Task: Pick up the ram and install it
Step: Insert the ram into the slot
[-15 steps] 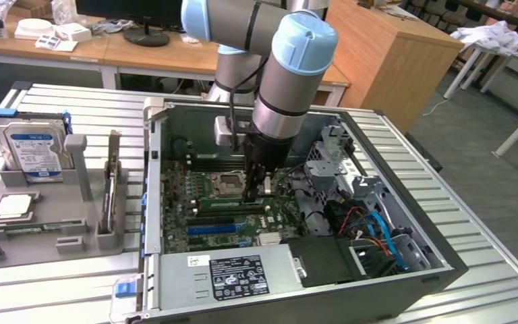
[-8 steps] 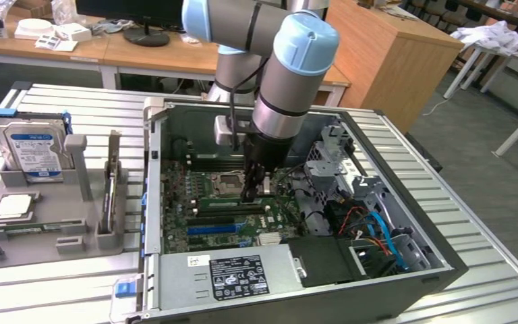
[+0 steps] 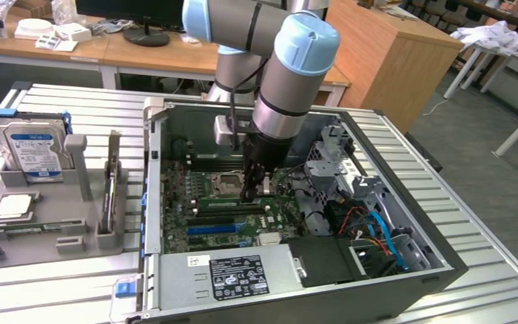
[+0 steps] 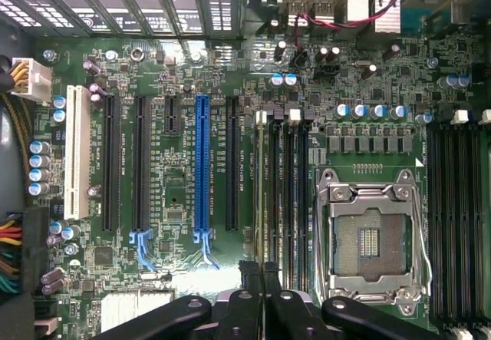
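Note:
The ram [image 4: 261, 194] shows edge-on as a thin pale-green strip. It stands in the memory slot furthest from the open CPU socket [image 4: 368, 236], in the bank beside that socket. It runs straight out from the seam of my gripper [image 4: 262, 278], whose black fingers are pressed together over its near end. In the exterior view the gripper [image 3: 257, 192] reaches down inside the open computer case, low over the motherboard [image 3: 205, 202] and just beside the socket. The other slots [image 4: 291, 202] of that bank are bare.
On the exterior view's left, a grey fixture [image 3: 25, 236] holds a blue-labelled hard drive [image 3: 34, 148] and a square silver chip [image 3: 14, 206]. Case walls [image 3: 151, 202], a drive cage [image 3: 331, 158], the power supply [image 3: 237, 273] and cables [image 3: 376, 229] ring the board.

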Tool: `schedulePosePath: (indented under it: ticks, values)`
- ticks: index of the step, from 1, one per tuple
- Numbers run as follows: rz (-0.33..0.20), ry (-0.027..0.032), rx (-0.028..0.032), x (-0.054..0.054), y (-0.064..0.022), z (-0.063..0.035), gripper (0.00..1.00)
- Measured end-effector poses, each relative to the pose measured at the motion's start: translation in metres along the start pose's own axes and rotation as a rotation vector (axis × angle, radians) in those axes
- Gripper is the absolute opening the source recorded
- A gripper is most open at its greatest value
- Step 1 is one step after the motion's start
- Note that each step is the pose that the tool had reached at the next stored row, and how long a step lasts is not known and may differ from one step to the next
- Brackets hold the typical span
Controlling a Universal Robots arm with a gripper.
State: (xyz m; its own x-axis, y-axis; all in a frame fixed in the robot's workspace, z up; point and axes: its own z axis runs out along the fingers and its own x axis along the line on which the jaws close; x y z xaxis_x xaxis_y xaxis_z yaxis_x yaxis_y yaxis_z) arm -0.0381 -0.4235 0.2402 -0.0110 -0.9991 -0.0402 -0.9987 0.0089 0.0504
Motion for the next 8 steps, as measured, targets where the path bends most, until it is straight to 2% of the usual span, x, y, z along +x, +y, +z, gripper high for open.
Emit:
schedulePosePath:
  ticks: [8]
  values:
    - [-0.014, 0.0009, -0.0007, 0.0002, 0.0000, -0.0001, 0.13]
